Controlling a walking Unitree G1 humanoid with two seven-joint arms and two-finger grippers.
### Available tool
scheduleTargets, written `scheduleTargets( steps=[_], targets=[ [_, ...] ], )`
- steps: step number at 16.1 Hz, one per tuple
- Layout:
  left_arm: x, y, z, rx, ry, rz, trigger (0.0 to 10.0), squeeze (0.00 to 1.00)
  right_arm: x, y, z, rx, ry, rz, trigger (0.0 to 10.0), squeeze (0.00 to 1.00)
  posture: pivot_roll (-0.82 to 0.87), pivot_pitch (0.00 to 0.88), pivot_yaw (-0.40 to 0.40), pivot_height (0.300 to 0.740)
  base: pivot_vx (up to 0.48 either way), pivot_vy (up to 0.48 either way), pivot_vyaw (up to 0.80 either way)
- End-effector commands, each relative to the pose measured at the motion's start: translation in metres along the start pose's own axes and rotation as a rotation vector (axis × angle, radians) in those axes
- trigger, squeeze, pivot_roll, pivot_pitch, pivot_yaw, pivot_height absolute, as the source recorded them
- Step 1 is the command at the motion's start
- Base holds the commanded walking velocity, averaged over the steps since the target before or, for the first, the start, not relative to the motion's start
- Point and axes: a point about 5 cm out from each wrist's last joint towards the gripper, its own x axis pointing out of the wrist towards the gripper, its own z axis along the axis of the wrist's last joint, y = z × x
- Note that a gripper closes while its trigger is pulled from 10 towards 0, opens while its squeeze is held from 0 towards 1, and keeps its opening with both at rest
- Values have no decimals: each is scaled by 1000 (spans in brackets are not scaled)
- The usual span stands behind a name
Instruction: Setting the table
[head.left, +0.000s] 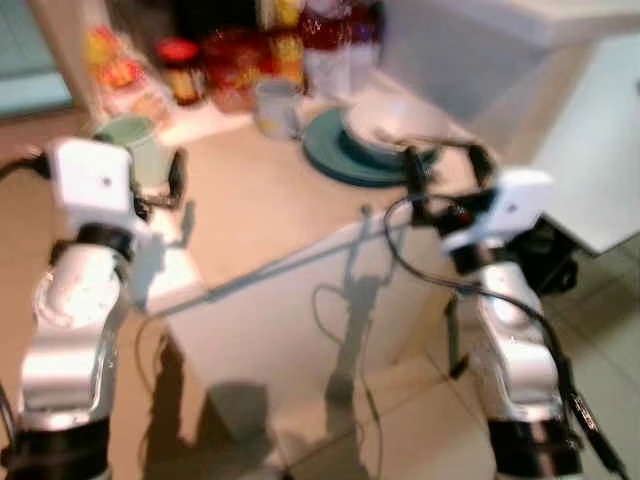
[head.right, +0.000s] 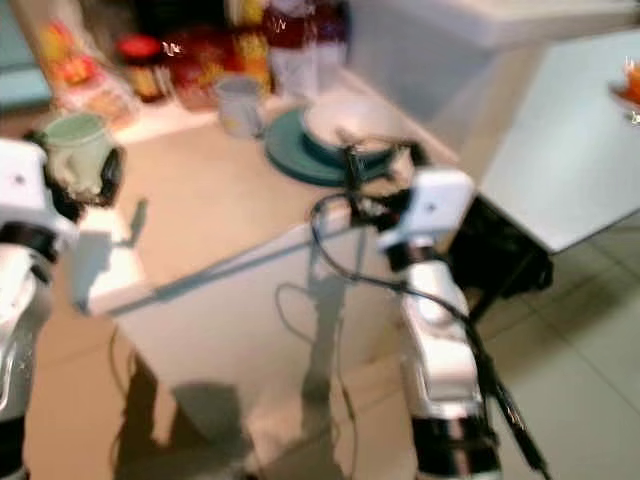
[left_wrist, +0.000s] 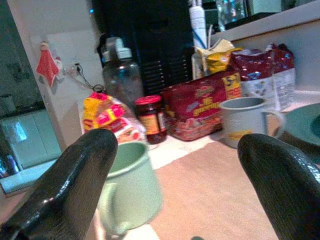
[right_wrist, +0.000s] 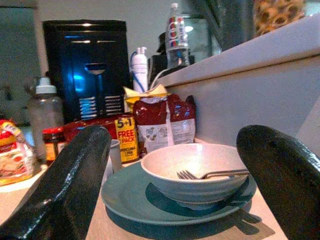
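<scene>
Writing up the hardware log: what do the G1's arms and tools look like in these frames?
Both arms are glossy silver segments with black bands at the joints and a white boxy wrist housing. The left tool and the right tool each have two long, glossy black fingers with rounded tips. Black cables loop from the right wrist and run down that forearm. Any markings are too blurred to read.

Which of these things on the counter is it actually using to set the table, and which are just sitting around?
For the job: green mug, grey mug, teal plate, white bowl, fork.

Lying about: red-lidded jar, water bottle, red snack packs, black appliance.
</scene>
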Motion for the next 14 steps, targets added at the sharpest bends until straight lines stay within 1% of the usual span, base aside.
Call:
scheduleTargets(
  steps=[1,2,3,4,7,9,14],
  targets=[
    [6,-5,-2,-13,14,-28,10000,0,2,7,0,8,14,33,10000,0,138,0,-20,740,0,0,0],
    [7,-10,-5,-16,28,-52,10000,0,2,8,-4,-3,43,47,10000,0,136,0,-18,740,0,0,0],
    [10,-22,-13,-46,68,-98,10000,0,0,9,-14,-23,103,52,10000,0,134,0,-20,740,0,0,0],
    [12,-28,-20,-73,108,-120,10000,0,0,9,-16,-33,115,47,10000,0,133,0,-20,740,0,0,0],
    [26,-41,-23,-125,105,-156,10000,0,0,3,-17,-37,126,34,10000,0,124,0,-17,740,0,0,0],
    [33,-46,-24,-140,98,-171,10000,0,0,-2,-18,-45,145,25,10000,0,125,0,-24,740,0,0,0],
    [33,-46,-24,-140,98,-171,10000,0,0,-2,-18,-45,145,25,10000,0,125,0,-24,740,0,0,0]
  ],
)
